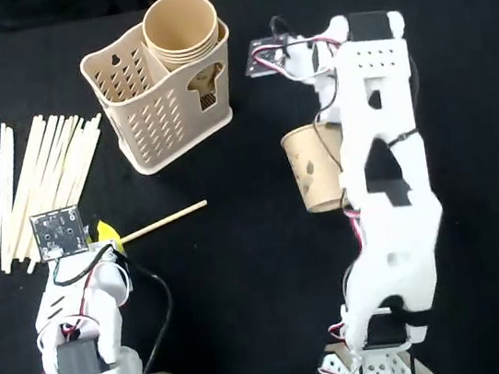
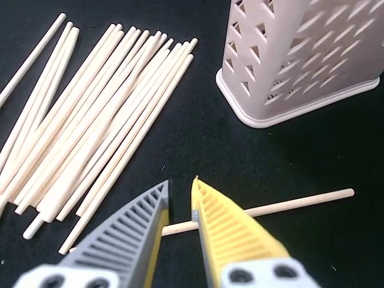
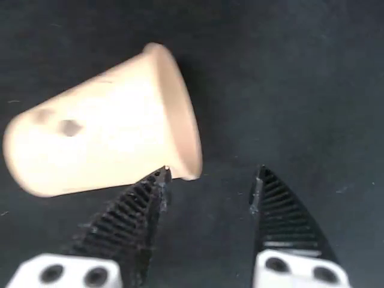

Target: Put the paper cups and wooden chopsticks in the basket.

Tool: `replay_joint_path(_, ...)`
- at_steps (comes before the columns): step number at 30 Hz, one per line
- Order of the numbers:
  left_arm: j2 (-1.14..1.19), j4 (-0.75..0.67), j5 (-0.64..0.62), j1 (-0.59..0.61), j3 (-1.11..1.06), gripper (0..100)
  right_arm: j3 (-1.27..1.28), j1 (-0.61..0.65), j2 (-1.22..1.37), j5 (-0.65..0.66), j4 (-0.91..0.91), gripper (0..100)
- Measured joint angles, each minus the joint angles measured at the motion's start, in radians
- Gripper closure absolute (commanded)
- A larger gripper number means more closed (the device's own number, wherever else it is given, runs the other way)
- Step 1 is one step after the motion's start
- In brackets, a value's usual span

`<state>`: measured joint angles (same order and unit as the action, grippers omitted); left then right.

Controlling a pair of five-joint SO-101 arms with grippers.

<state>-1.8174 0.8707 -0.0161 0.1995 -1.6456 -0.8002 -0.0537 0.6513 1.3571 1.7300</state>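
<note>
Black cloth tabletop [image 1: 249, 317]. Beige perforated plastic basket [image 1: 145, 136] with two compartments stands at 11 o'clock from the middle, a nested stack of tan paper cups [image 1: 180, 25] upright in its 2 o'clock compartment. Loose pile of pale wooden chopsticks [image 1: 44, 179] fans out at 9 o'clock. One single wooden chopstick [image 1: 166, 219] lies apart at 8 o'clock, pointing toward 2. Left claw [image 2: 180, 183] is over its middle, jaws narrow, the stick's shaft showing in the gap; cannot tell whether it is pinched. One tan paper cup [image 1: 312, 169] lies on its side at 3 o'clock, beside the white arm. Right claw [image 3: 213, 174] is part open and holds nothing, one jaw tip at the cup's rim. Judgement: the cup is light and thin-walled, likely to roll and dent, so take it at the stiffer rim, one jaw inside, with a gentle squeeze. The stick is light, stiff and slim, and apt to swivel; grip it across its width near mid-length.
</note>
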Motion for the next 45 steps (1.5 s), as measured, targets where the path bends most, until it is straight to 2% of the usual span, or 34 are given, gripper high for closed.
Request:
replay_joint_path(12,0.0,-0.008,0.0,0.0,-0.008,92,-0.048,-0.003,0.048,0.012,0.0,77.6)
replay_joint_path(18,0.0,-0.008,0.0,0.0,-0.008,92,0.233,0.002,-0.146,0.16,0.0,77.6)
replay_joint_path(22,0.0,-0.008,0.0,0.0,-0.008,92,0.354,0.052,-0.262,0.221,0.0,77.6)
replay_joint_path(26,0.0,-0.008,0.0,0.0,-0.008,92,0.356,0.078,-0.265,0.226,0.0,77.6)
replay_joint_path(34,0.0,-0.008,0.0,0.0,-0.008,92,0.172,0.081,-0.087,0.226,0.0,77.6)
replay_joint_path(41,0.0,-0.008,0.0,0.0,-0.008,92,0.084,0.072,-0.044,0.232,0.0,77.7)
replay_joint_path(45,0.0,-0.008,0.0,0.0,-0.008,92,0.081,0.072,-0.041,0.232,0.0,85.5)
